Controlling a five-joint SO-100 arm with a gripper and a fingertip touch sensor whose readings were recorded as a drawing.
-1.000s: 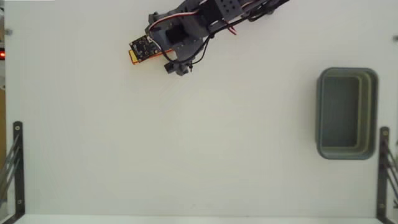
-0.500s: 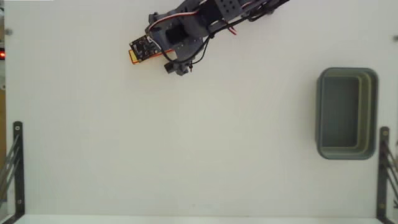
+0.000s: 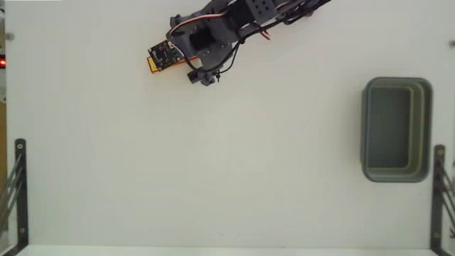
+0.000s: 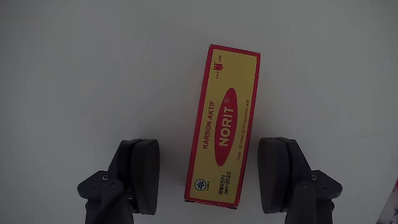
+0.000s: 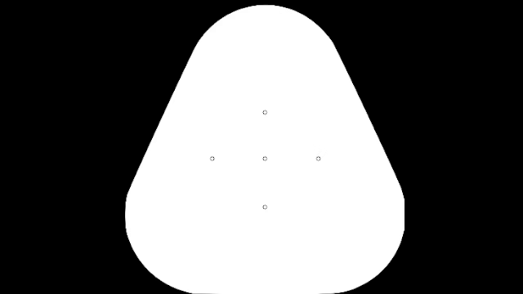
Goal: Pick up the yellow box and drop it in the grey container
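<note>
Yellow box [image 4: 222,124] lies between the spread gripper [image 4: 211,177] fingers, untouched.

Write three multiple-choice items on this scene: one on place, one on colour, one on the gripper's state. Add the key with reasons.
1. In the wrist view, the yellow box lies
A. between the gripper's fingers
B. inside the container
C. on top of the gripper

2. The oval label on the box is
A. blue
B. red
C. green

3. The gripper is
A. shut on the box
B. open
C. holding the container

Key: 1 A, a finger stands on each side of it; 2 B, red oval on yellow; 3 B, gaps show on both sides. The grey container sits apart, empty.
</note>
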